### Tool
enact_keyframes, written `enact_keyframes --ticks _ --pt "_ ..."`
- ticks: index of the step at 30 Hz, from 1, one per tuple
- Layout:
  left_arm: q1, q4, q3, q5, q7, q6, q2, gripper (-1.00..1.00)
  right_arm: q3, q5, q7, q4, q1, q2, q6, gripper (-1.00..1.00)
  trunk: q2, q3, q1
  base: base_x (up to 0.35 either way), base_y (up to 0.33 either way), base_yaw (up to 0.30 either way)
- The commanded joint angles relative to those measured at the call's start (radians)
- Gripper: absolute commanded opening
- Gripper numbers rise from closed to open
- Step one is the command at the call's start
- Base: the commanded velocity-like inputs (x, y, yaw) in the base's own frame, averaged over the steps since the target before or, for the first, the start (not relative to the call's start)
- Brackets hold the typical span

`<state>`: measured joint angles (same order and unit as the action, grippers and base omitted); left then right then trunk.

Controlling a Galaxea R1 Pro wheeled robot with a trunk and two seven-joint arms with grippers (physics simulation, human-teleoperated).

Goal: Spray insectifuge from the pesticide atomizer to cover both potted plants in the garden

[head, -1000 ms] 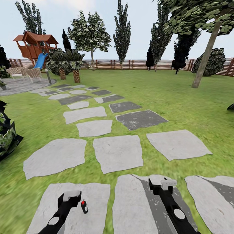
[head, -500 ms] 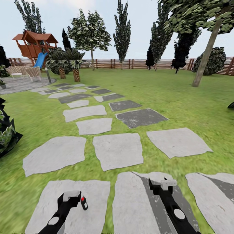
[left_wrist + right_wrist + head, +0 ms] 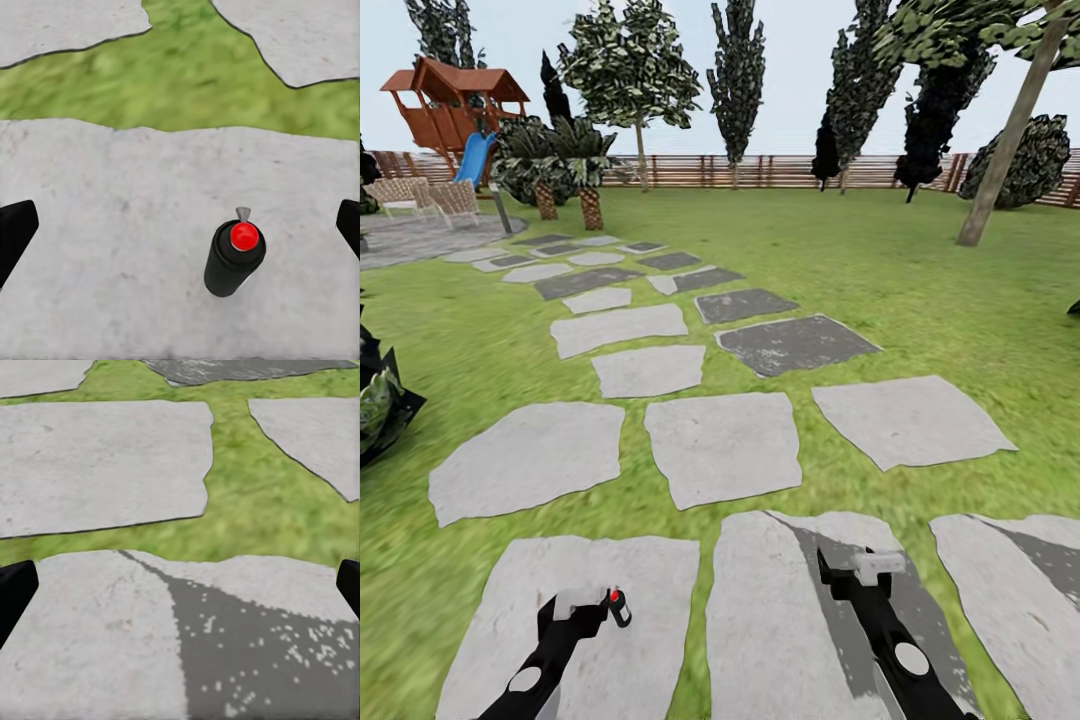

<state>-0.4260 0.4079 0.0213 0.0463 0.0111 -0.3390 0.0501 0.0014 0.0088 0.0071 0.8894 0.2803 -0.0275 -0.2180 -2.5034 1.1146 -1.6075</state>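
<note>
The pesticide atomizer [image 3: 235,259] stands upright on a pale paving stone [image 3: 580,620] of the garden path, nearer to that stone's inner edge than to its outer one, with its red top up. The left hand [image 3: 582,605] is open: in the left wrist view its two dark fingers [image 3: 15,232] stand wide apart at both sides, and the bottle is between them but closer to one finger, not in the middle. In the head view the bottle is just beside the hand's tip, and it cannot be told if they touch. This is the main risk: the bottle is slim and stands free, so if the hand goes forward off centre, one finger would probably strike it first and tip it, and it could roll to the grass seam [image 3: 187,82] beyond the stone's far edge. A closing on the rounded top instead of the body may also let it slip. The stone around the bottle is bare, so there is room to move sideways and centre it. The right hand [image 3: 865,570] hangs over the neighbouring stone [image 3: 112,645] with fingers wide open, holding nothing, well apart from the bottle. Farther on, the path of stepping stones [image 3: 720,455] runs through the lawn [image 3: 920,290] to the grey patio [image 3: 420,245] with wicker seats [image 3: 430,197], open and free for driving; the wooden fence [image 3: 780,172] closes the far side.
</note>
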Motion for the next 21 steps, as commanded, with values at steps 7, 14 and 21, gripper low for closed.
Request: enact_keyframes --ticks 7,14,21 --pt "0.0 -0.001 -0.001 0.005 0.001 -0.002 0.0 1.0 0.0 0.0 0.001 0.003 0.0 0.0 -0.001 1.0 -0.002 0.033 -0.003 0.0 0.0 0.0" --pt "0.0 -0.001 -0.001 0.004 0.001 -0.002 -0.001 1.0 0.0 0.0 0.001 0.003 0.0 0.0 -0.001 1.0 -0.004 0.071 -0.006 0.0 0.0 0.0" --pt "0.0 -0.001 -0.001 0.004 0.001 -0.002 -0.001 1.0 0.0 0.0 0.001 0.002 0.0 0.0 -0.001 1.0 -0.005 0.109 -0.009 0.0 0.0 0.0"
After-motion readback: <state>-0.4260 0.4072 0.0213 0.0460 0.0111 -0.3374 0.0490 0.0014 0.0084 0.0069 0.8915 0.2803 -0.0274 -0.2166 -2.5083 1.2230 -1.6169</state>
